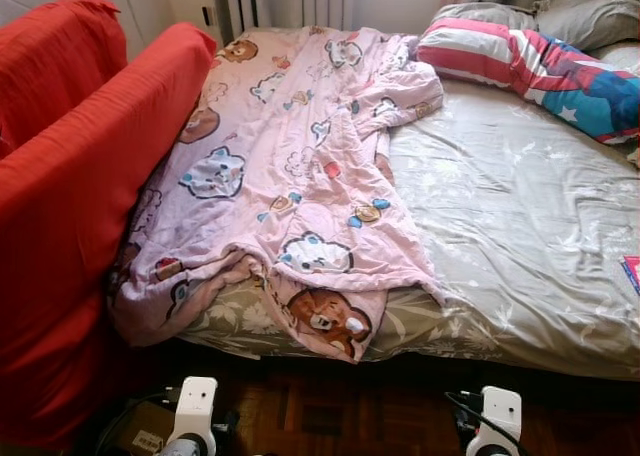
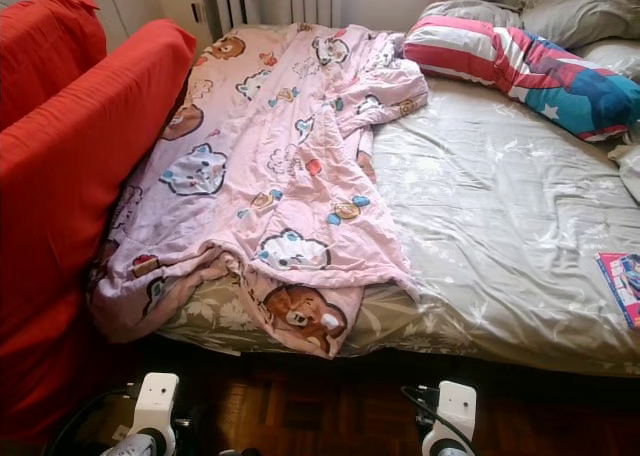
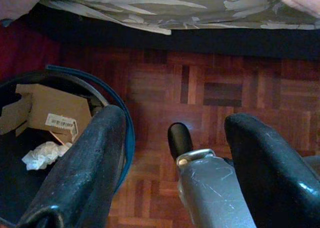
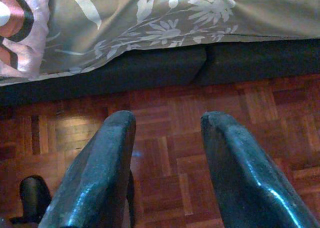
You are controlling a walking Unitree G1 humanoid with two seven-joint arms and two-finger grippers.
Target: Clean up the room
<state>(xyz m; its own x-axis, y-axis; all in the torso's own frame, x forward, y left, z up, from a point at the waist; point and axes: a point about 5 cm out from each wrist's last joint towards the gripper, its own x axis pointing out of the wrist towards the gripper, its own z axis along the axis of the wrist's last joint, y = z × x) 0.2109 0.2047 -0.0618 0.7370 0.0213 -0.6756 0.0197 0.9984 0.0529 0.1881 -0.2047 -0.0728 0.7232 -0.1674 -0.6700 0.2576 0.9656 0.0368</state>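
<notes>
Pink cartoon quilt [image 1: 290, 176] lies crumpled across the bed's [image 1: 520, 226] left side, corner drooping over the edge | left pincer [image 3: 175, 138] apart above parquet beside bin [image 3: 120, 113] | right pincer [image 4: 167, 138] apart, empty

My left pincer [image 3: 175, 138] hangs open over parquet floor [image 3: 220, 88], beside a bin [image 3: 107, 95] holding cardboard [image 3: 55, 110] and crumpled paper [image 3: 42, 154].

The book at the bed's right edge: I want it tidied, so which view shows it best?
The right eye view: the book lies largely in frame on the grey sheet. The left eye view catches a cropped sliver at its frame edge.
</notes>
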